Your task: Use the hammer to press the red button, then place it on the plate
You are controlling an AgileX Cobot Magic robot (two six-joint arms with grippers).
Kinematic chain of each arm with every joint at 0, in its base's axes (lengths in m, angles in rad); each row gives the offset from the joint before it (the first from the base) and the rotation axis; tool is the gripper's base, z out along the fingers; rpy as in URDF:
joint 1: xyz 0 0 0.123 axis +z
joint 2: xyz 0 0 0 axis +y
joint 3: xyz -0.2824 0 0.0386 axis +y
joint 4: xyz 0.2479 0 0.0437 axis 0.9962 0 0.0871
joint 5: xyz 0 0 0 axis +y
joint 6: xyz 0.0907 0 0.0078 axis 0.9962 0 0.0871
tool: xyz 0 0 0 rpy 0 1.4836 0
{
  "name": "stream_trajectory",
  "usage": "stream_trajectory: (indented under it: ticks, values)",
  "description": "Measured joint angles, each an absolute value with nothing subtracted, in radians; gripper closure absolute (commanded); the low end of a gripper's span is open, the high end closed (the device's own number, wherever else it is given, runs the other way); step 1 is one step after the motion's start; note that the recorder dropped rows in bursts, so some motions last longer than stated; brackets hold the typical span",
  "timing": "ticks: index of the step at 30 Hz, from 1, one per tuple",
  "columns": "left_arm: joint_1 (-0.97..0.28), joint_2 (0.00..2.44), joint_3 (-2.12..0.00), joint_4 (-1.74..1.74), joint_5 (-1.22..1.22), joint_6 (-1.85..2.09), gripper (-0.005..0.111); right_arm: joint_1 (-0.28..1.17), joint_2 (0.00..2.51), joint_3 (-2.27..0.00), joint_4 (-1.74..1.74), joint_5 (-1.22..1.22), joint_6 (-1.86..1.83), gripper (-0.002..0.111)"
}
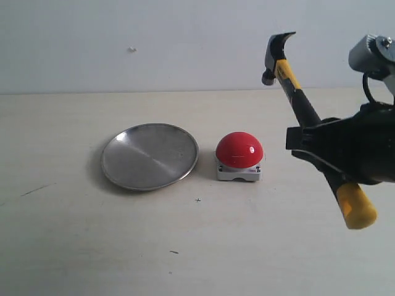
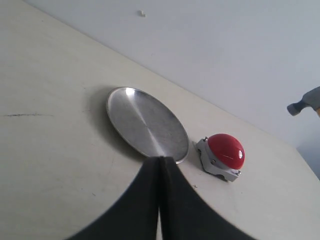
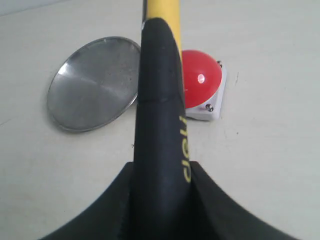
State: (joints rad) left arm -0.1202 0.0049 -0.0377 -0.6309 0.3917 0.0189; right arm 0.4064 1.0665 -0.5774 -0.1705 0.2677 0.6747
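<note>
Hammer (image 1: 302, 100) aloft between right fingers (image 1: 307, 137)

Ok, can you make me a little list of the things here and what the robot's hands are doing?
hammer: held off the table, tilted, head uppermost
red button: on the table, beside the plate, not touching it
plate: on the table, nothing on it
right gripper: shut on the hammer's black handle
left gripper: shut, empty

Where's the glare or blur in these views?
Exterior view: glint on the red button, soft shadow left of the plate. Left wrist view: bright streak across the plate. Right wrist view: the hammer close and blurry, glint on the button.
</note>
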Motion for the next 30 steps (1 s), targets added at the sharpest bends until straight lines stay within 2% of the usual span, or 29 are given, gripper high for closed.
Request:
stream_trajectory:
  ticks: [12,22,30]
  values:
    - [-0.12,0.005,-0.038,-0.631,0.392,0.019,0.104,0.429,1.134,-0.432,-0.107,0.113,0.677,0.108]
    - [-0.12,0.005,-0.038,-0.631,0.392,0.019,0.104,0.453,1.236,-0.426,-0.099,0.0,0.69,0.108]
    - [-0.12,0.005,-0.038,-0.631,0.392,0.019,0.104,0.453,1.28,-0.499,-0.126,0.033,0.69,0.108]
